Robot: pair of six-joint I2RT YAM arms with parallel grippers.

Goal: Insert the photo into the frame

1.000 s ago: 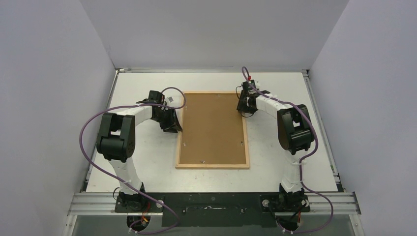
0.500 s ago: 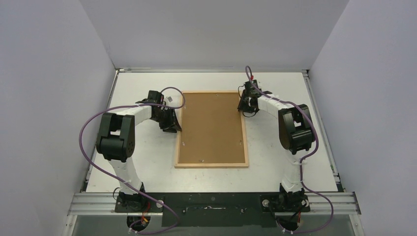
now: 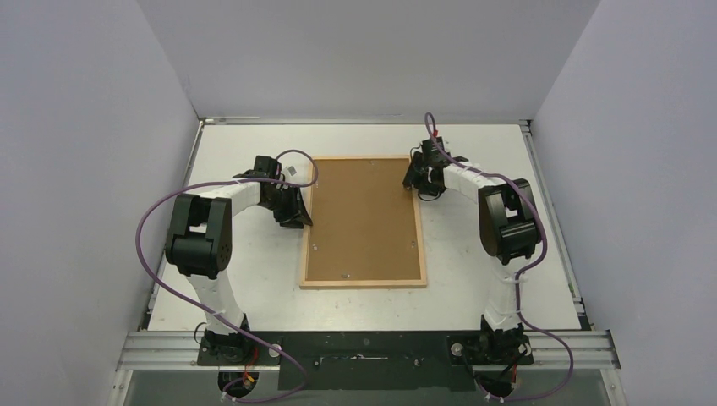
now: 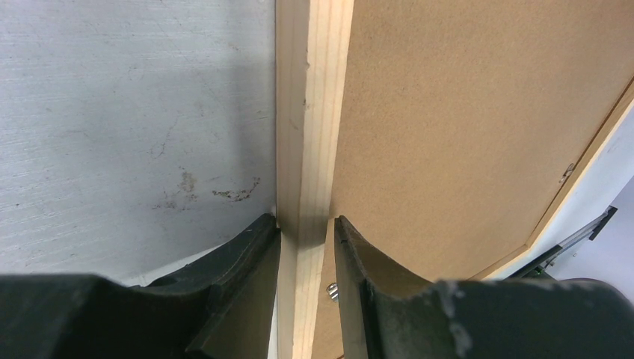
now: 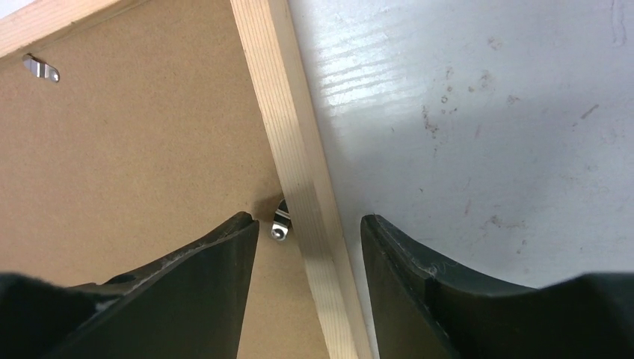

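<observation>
The frame (image 3: pixel 363 283) lies flat on the table with the plain brown backing board (image 3: pixel 363 218) showing inside it. The photo is out of view. My left gripper (image 3: pixel 303 216) is shut on the frame's left bar (image 4: pixel 310 112), one finger on each side of it (image 4: pixel 306 232). My right gripper (image 3: pixel 416 182) is open and straddles the frame's right bar (image 5: pixel 291 149) near the far end, with both fingers apart from the wood (image 5: pixel 306 228). One finger is over the board, the other over the table.
Small metal clips (image 5: pixel 280 224) hold the backing board (image 4: pixel 463 112) at the frame's inner edge; another clip (image 5: pixel 41 69) sits farther along. The white table (image 3: pixel 507 254) is walled at the left, right and back.
My right gripper has shifted a little toward the far end of the right bar. The frame's near end has slid slightly left. The left gripper keeps its grip.
</observation>
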